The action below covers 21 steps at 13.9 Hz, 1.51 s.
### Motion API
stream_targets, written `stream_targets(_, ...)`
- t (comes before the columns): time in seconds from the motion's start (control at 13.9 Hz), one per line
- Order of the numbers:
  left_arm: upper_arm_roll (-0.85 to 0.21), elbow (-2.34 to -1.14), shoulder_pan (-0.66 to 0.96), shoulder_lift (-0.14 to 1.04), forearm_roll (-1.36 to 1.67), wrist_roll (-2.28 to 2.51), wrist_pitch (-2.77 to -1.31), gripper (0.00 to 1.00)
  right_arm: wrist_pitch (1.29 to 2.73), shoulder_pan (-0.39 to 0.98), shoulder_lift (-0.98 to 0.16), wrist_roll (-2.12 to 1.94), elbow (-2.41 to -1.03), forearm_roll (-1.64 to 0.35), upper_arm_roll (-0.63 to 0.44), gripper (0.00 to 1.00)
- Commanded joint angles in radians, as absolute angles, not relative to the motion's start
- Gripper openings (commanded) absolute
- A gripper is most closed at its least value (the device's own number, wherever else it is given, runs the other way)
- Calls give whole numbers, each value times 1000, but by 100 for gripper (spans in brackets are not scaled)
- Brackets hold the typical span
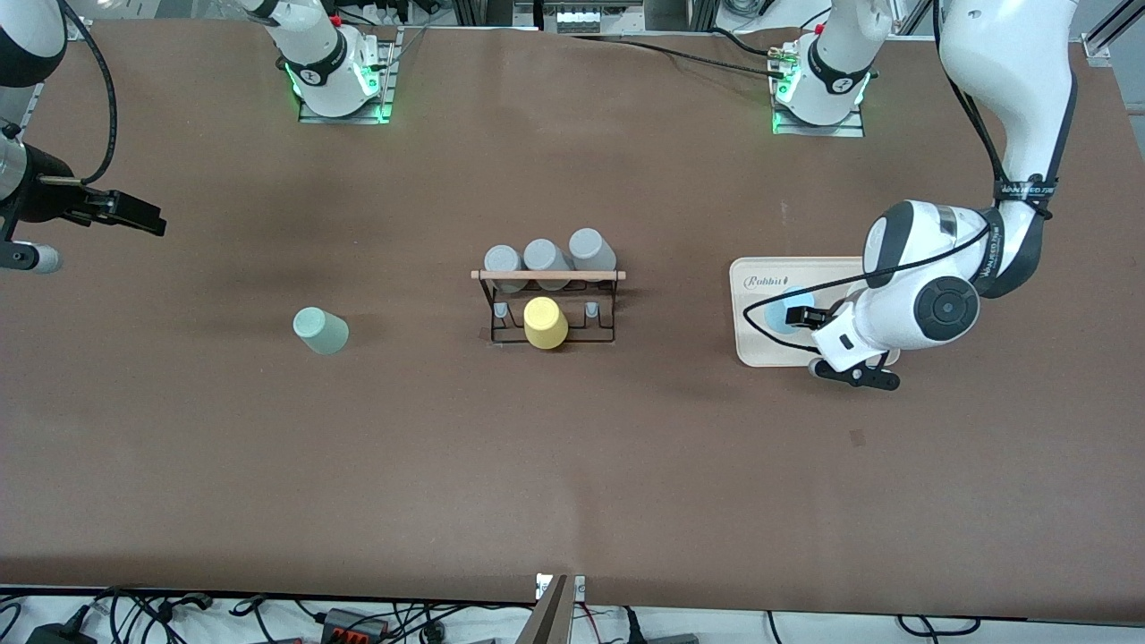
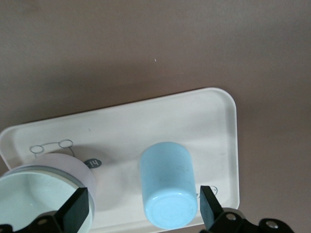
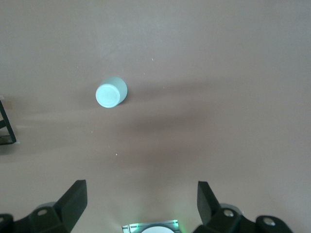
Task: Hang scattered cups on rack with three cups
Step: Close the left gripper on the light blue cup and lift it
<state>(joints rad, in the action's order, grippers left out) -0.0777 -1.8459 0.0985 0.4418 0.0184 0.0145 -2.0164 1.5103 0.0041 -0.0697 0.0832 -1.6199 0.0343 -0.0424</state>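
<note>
The left gripper (image 2: 142, 213) hangs released over the beige rounded tray (image 1: 756, 344), fingers astride the light blue matte tumbler (image 2: 167, 184) standing upside down there, seemingly lined up to grasp. The right gripper (image 3: 141, 201), also released, waits high above the table. The sage-green tumbler (image 1: 320, 330) rests at nine o'clock from the black wire rack (image 1: 548, 304).

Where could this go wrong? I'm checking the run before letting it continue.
The blue cup stands upside down on the beige tray, framed by the open left pincer; a skewed close might tip it or slide the tray. On the rack, the yellow cup sits between the free pegs, so hanging could knock it. The open right pincer waits far from the green cup.
</note>
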Motion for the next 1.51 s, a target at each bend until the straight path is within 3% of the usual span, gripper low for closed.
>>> stream_targets(0.0, -113, -1932, 91, 393, 8, 70, -2058, 100, 1493, -2, -63, 77, -1634, 25, -43, 100)
stream_targets(0.29, -115, -2074, 92, 361, 8, 75, -2216, 100, 1494, -2, -63, 78, -1647, 23, -43, 100)
stream_targets(0.86, -115, -2123, 94, 337, 8, 75, -2237, 98, 1497, 2, -63, 80, -1661, 21, -43, 100)
stream_targets(0.93, -115, -2123, 95, 342, 8, 75, -2237, 94, 1496, -2, -63, 80, -1661, 21, -43, 100)
stream_targets(1.0, -115, -2122, 94, 348, 8, 75, -2237, 79, 1497, 2, -63, 80, -1663, 21, -43, 100)
stream_targets(1.22, -115, -2118, 95, 360, 8, 77, -2235, 78, 1496, 2, -63, 80, -1661, 21, -43, 100)
stream_targets(1.43, -115, -2112, 98, 360, 8, 78, -2227, 62, 1494, 3, -63, 78, -1661, 21, -43, 100)
